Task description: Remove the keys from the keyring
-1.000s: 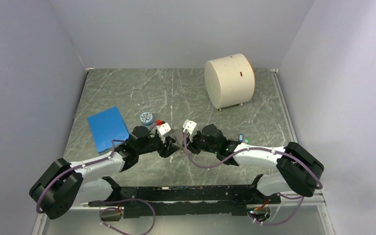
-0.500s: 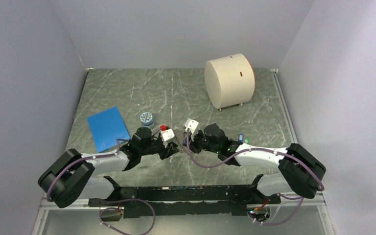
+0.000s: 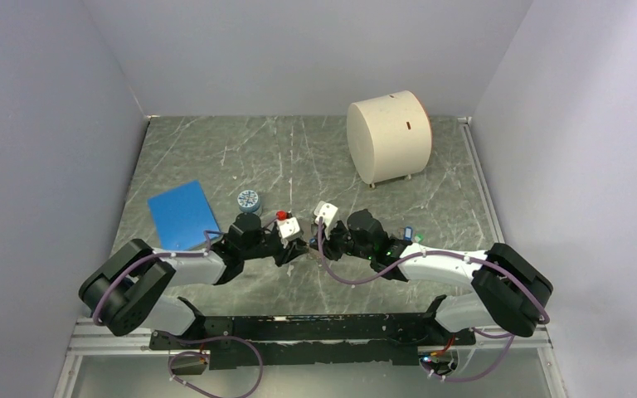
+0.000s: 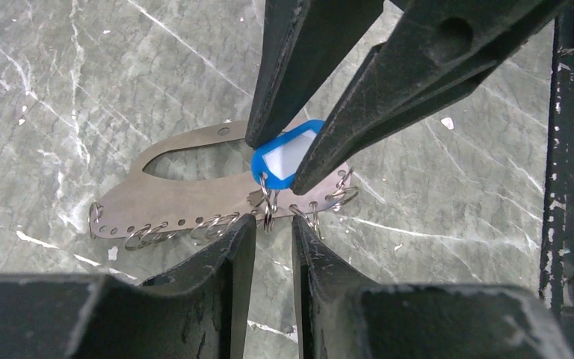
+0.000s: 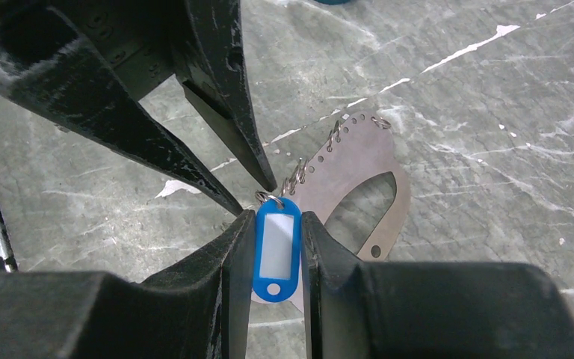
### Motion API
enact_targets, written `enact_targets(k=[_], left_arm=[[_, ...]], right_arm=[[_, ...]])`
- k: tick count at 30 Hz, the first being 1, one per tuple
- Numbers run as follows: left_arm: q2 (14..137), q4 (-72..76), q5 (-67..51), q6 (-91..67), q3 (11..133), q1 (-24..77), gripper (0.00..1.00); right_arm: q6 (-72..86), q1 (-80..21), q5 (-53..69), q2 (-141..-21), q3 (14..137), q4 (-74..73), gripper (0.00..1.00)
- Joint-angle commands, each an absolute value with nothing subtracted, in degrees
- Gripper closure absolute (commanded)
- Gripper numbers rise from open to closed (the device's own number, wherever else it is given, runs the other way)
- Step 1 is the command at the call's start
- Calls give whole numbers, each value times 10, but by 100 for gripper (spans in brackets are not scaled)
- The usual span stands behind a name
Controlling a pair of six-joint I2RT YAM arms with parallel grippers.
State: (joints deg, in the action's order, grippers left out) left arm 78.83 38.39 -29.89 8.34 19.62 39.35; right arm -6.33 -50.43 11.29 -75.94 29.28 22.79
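Note:
The keyring is a flat grey metal plate [image 4: 187,198] with an oval cutout and several split rings along one holed edge; it also shows in the right wrist view [image 5: 359,161]. My right gripper [image 5: 278,217] is shut on a blue plastic key tag [image 5: 275,250], its split ring hanging free above the plate. My left gripper [image 4: 274,224] faces it, its jaws a narrow gap apart on either side of that ring. In the top view both grippers [image 3: 307,247] meet at mid-table and hide the plate.
Small blue [image 3: 412,233] and green [image 3: 420,239] tags lie on the table right of the right arm. A round blue-patterned jar [image 3: 249,199] and a flat blue pad [image 3: 182,217] sit to the left. A cream cylinder [image 3: 390,137] stands at the back right.
My left arm has lowered its gripper a little beside the right gripper and narrowed its jaws. The right gripper has stayed almost still, holding the blue tag.

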Motion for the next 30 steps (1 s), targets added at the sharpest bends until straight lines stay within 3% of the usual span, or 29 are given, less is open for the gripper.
enact_targets(k=[1, 5, 10, 30], left_arm=[[811, 426, -322, 101, 221, 395, 72], [819, 434, -328, 99, 224, 395, 76], [818, 407, -342, 107, 232, 394, 97], [746, 411, -301, 94, 198, 394, 97]], right_arm=[[-56, -501, 128, -746, 294, 270, 100], [-55, -499, 131, -744, 293, 271, 100], [-49, -495, 123, -740, 286, 277, 100], [-14, -450, 125, -743, 253, 315, 100]])
